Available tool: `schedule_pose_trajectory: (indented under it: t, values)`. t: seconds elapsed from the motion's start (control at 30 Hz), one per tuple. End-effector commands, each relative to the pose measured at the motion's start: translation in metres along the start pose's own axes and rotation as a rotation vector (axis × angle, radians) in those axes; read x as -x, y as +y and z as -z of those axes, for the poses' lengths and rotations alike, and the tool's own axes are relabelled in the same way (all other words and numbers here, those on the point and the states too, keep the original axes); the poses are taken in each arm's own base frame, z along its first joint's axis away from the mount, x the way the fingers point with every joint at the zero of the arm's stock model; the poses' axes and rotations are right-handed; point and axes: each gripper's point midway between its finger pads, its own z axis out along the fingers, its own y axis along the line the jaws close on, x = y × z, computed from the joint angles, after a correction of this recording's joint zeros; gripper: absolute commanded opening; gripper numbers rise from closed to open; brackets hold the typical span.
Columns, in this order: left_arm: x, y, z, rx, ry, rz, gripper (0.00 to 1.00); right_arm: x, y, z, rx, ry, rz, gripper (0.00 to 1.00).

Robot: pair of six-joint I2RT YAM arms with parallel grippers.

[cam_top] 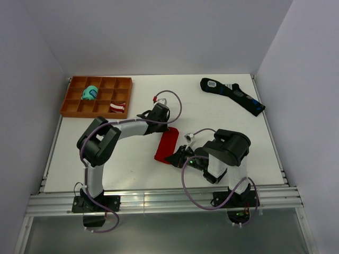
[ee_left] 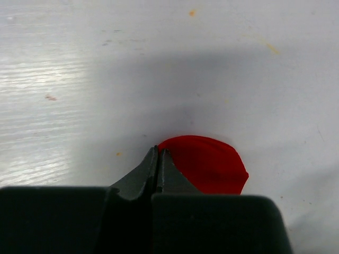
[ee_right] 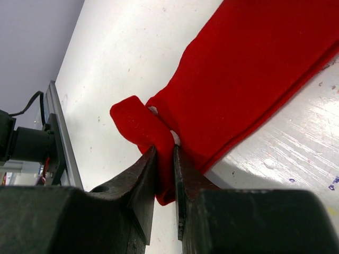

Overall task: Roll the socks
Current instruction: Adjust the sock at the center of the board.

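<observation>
My right hand (ee_right: 164, 159) clamps the socks (ee_right: 249, 69) at their curled end, desk (cam_top: 132, 169) edge behind it; my left hand (ee_left: 158, 153), jaws together, meets their other end, open desk ahead.

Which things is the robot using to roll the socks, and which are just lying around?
For the job: red socks, left pincer, right pincer pinching the socks.

Just lying about: black sock, tray, teal bundle, striped bundle.
</observation>
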Motion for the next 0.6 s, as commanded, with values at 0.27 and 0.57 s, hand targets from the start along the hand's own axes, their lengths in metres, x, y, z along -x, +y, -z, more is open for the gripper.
schedule_pose_trajectory:
  t: [0.27,0.57]
  values:
    - [-0.039,0.119,0.015,0.374,0.052,0.171,0.0,-0.041,-0.024,0.012,-0.143,0.256,0.123,0.23]
    - [-0.04,0.125,0.019,0.382,0.021,0.219,0.0,-0.041,-0.021,0.009,-0.243,0.383,0.086,0.2]
